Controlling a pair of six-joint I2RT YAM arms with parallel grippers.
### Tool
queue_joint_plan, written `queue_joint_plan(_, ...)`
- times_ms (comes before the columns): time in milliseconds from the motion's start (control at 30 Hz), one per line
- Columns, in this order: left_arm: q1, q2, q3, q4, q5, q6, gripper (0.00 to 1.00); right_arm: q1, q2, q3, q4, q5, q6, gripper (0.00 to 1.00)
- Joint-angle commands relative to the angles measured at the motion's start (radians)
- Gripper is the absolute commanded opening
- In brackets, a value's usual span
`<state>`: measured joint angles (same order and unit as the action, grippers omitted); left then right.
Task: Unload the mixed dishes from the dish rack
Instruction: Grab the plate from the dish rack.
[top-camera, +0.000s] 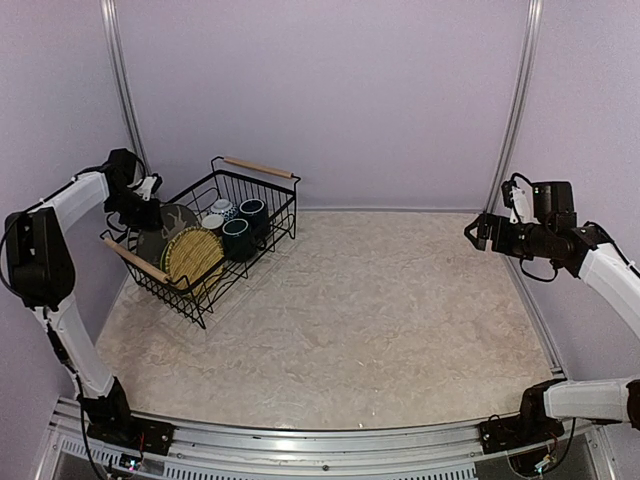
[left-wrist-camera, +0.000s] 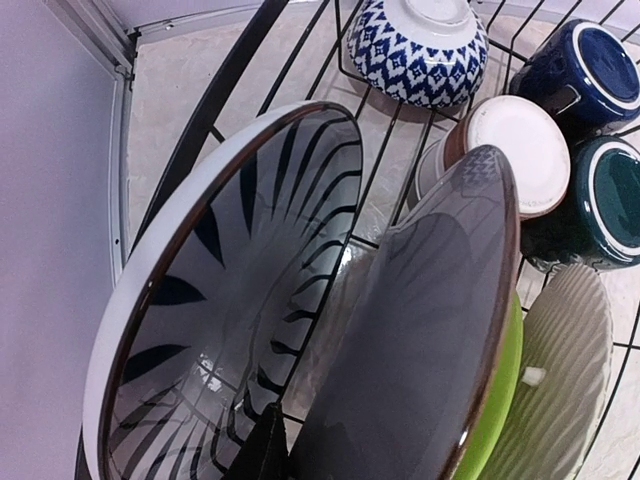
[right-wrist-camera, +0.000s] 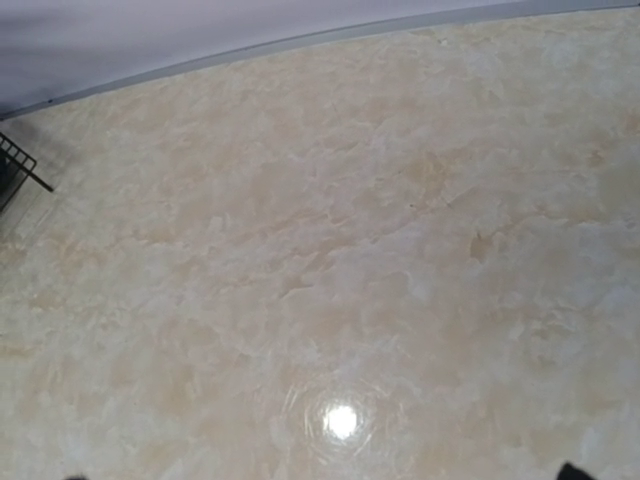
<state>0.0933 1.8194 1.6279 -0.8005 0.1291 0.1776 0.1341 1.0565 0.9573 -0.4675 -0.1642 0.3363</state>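
At the far left of the table (top-camera: 380, 300), dish rack (top-camera: 262, 212) with all dishes inside: striped plate (left-wrist-camera: 230, 300), dark grey plate (left-wrist-camera: 420, 340), green plate (left-wrist-camera: 500, 400) and straw plate (left-wrist-camera: 565, 370) upright in a row, next to them blue-and-white bowl (left-wrist-camera: 420, 50), upturned cup (left-wrist-camera: 520, 155), dark blue mug (left-wrist-camera: 585, 60), dark green mug (left-wrist-camera: 600, 200). Left gripper (top-camera: 150, 192) low at the rack's left edge, near the striped plate; nearly closed; whether still moving, cannot tell. Right gripper (top-camera: 478, 232) raised over the table's right side, well apart; fully open.

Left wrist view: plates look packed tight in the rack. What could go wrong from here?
The black-and-white striped plate and glossy dark grey plate lean close together; lifting one may drag or chip the other.
The black wire dish rack could shift if a rim snags its wires.
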Motion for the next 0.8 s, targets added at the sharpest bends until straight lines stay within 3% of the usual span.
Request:
queue_joint_plan(0, 0.002, -0.052, -0.033, 0.046, 0.044, 0.021, 0.2, -0.01, -0.001, 0.005, 0.015, -0.014, 0.013, 1.0)
queue_joint_plan(200, 0.0, -0.056, -0.035, 0.038, 0.036, 0.048, 0.09, -0.01, 0.0, 0.005, 0.019, -0.014, 0.013, 1.0)
queue_joint_plan(767, -0.022, -0.134, -0.036, 0.031, 0.057, 0.052, 0.0, -0.01, 0.0, 0.001, 0.02, -0.015, 0.02, 1.0)
